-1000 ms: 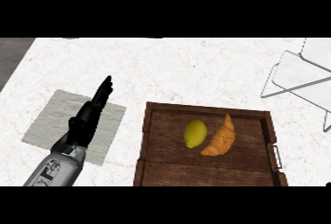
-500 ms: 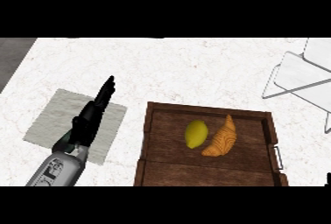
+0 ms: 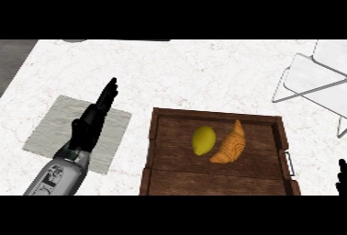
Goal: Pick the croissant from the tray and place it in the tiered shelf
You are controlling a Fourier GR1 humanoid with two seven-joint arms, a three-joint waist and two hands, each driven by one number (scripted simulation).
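On a white marbled counter (image 3: 190, 73), a brown wooden tray (image 3: 163, 151) holds a golden croissant (image 3: 230, 144) lying just beside a yellow lemon (image 3: 204, 140), both near the tray's middle. The robot's left hand (image 3: 92, 121) hovers left of the tray over a grey cloth (image 3: 58, 121), its black fingers straight and held close together, holding nothing. Only a black sliver of the right hand (image 3: 341, 176) shows at the picture's right edge, beyond the tray's metal handle (image 3: 290, 164); whether its fingers are spread or curled cannot be told. The white wire tiered shelf (image 3: 315, 75) stands at upper right, well apart from the croissant.
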